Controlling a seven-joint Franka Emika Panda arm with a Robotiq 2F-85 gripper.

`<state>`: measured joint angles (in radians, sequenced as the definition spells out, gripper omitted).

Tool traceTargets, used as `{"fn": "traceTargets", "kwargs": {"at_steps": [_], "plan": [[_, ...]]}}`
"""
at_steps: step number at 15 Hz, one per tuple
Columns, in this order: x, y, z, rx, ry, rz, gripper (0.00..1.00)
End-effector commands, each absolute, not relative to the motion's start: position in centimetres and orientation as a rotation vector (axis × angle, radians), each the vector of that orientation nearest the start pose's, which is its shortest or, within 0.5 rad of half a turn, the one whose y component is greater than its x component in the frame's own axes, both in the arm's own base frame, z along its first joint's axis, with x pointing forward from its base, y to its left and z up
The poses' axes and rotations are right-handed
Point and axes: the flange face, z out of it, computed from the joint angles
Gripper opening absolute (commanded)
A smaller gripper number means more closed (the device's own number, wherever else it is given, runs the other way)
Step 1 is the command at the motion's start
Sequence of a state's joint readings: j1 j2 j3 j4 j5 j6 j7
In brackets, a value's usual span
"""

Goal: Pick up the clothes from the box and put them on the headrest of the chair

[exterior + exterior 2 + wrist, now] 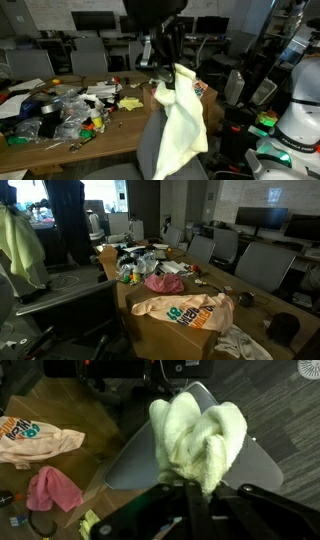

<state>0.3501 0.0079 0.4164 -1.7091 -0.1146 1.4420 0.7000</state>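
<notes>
My gripper (190,488) is shut on a pale yellow-green cloth (198,435), which hangs from it above the grey chair (262,470). In an exterior view the cloth (183,115) hangs free in front of the chair, below the gripper (170,62). In an exterior view the cloth (22,242) shows at the far left. The cardboard box (165,335) holds a peach garment with a coloured print (185,310); it also shows in the wrist view (35,438). A pink cloth (55,488) lies on the table near it.
A long wooden table (120,120) carries plastic bags, bottles and small clutter (60,110). Office chairs (262,265) line the table. Robot equipment with green lights (285,135) stands beside the chair. A black curtain (68,220) hangs behind.
</notes>
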Motion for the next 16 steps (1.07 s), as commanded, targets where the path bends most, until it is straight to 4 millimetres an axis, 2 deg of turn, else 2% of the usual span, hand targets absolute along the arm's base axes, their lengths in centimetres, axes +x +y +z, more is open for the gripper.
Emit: {"fn": "traceTargets", "kwargs": {"at_steps": [1,5,7,9,11,13,16], "plan": [[40.7,36.7,49.6,-3.434,-0.188,0.383,0.01],[41.5,37.5,41.1,-3.479,-0.240,0.645,0.01],[41.7,38.1,38.0,-3.501,-0.281,0.726,0.01],[41.8,38.5,36.3,-3.511,-0.313,0.774,0.01],[41.8,38.2,35.6,-3.513,-0.317,0.798,0.01],[42.2,37.2,35.4,-3.518,-0.286,0.799,0.01],[43.4,34.5,36.3,-3.503,-0.174,0.779,0.01]]}}
